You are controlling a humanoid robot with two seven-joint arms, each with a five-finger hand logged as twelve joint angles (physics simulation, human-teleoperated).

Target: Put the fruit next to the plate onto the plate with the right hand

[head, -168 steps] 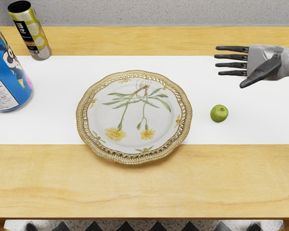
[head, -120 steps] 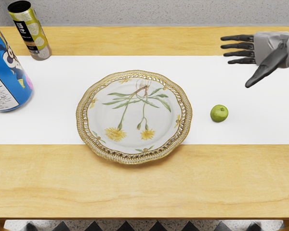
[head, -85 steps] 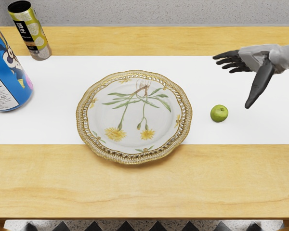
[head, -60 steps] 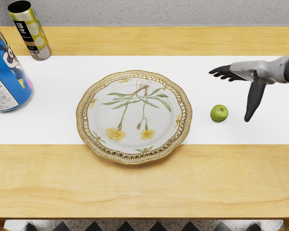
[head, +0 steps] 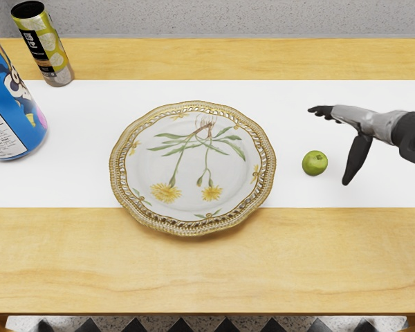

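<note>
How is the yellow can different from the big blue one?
The yellow can is slim, with a dark top; the blue can is much wider, with a cartoon picture. The yellow can shows whole, farther back; the blue can is cut off at the left edge. Both stand left of the plate.

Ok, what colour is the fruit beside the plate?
Yellowish green. The fruit shows best in the head view.
</note>
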